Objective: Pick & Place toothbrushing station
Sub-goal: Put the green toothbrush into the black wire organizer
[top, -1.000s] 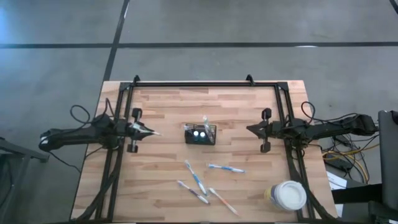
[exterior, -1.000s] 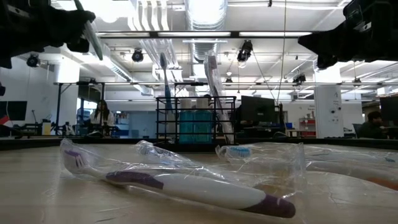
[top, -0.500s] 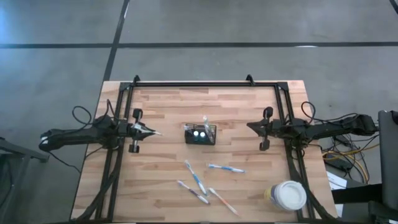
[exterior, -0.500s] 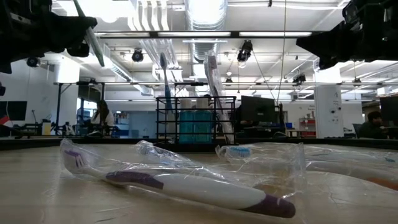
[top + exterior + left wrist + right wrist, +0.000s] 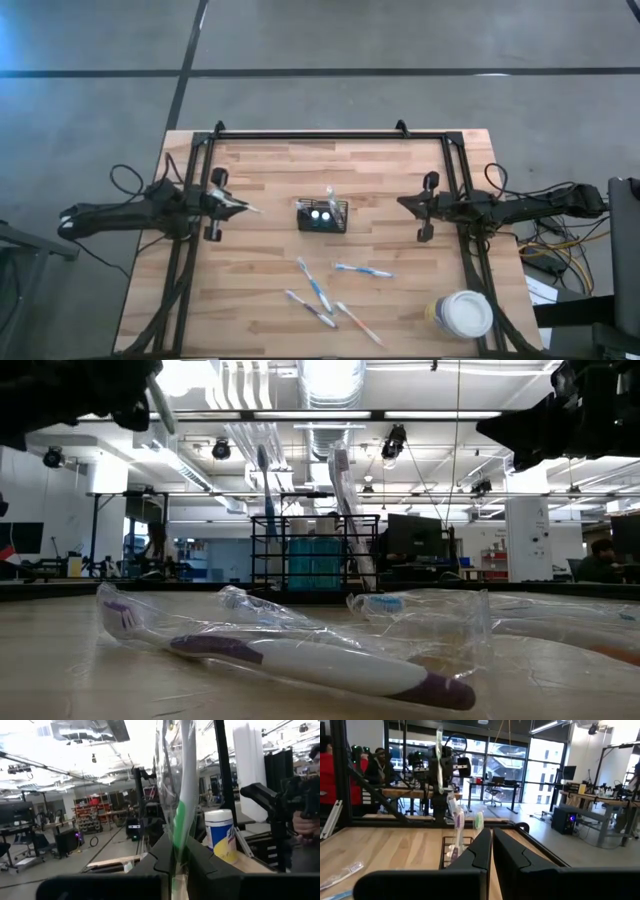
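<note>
Left gripper [image 5: 238, 207] clamped on a wrapped toothbrush [image 5: 181, 815], has risen slightly near the bench's left edge, away from the caddy [image 5: 322, 216] at bench centre. Drop-in not started. Right gripper [image 5: 402, 207] closed, empty, near the right edge.

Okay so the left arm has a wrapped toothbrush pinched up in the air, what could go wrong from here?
The left gripper holds the plastic-wrapped green toothbrush by one end only, with most of it standing free, so it may swing or slip in the smooth wrap.

The small black wire-mesh caddy already holds upright brushes, so lowering another could snag them or tip the light caddy.

The right gripper waits shut, off to the caddy's other side.
</note>
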Action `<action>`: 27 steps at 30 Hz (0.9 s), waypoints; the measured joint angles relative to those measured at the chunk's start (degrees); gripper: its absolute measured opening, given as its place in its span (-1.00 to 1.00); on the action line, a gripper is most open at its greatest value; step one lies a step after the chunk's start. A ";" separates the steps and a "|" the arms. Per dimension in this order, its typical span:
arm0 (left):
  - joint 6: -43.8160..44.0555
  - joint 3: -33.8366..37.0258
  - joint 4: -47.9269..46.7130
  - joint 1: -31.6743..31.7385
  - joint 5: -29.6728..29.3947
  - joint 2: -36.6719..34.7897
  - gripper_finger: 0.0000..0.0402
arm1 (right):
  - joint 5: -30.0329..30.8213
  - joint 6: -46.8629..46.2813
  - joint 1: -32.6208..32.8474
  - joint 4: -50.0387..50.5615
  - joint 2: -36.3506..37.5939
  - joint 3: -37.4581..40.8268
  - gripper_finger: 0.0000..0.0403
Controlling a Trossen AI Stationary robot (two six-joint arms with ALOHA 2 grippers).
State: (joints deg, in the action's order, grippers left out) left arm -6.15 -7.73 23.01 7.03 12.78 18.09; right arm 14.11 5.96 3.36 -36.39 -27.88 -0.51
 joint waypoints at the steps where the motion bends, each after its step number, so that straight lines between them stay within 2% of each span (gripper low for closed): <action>1: 0.00 -0.90 0.26 0.00 0.00 1.74 -0.89 | 0.00 0.00 0.00 -0.26 0.00 0.00 -0.94; 9: 0.32 -3.88 17.07 -0.14 1.28 20.44 -0.89 | 0.02 0.24 0.00 -0.60 0.00 -0.02 -0.94; 16: 2.52 -6.06 20.29 -0.73 2.94 35.20 -0.89 | 0.02 0.22 -0.04 -0.20 -0.02 -0.02 -0.94; 19: 3.28 -7.60 26.77 -1.61 4.61 39.85 -0.89 | 0.03 0.22 -0.04 -0.03 -0.03 -0.02 -0.94; 27: 3.41 -10.55 29.10 -1.91 4.08 47.89 -0.89 | 0.04 0.22 -0.02 0.14 -0.09 -0.04 -0.94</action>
State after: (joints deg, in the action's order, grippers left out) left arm -2.74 -18.28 52.11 5.12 16.85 65.98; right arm 14.15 6.17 3.33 -36.25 -27.97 -0.56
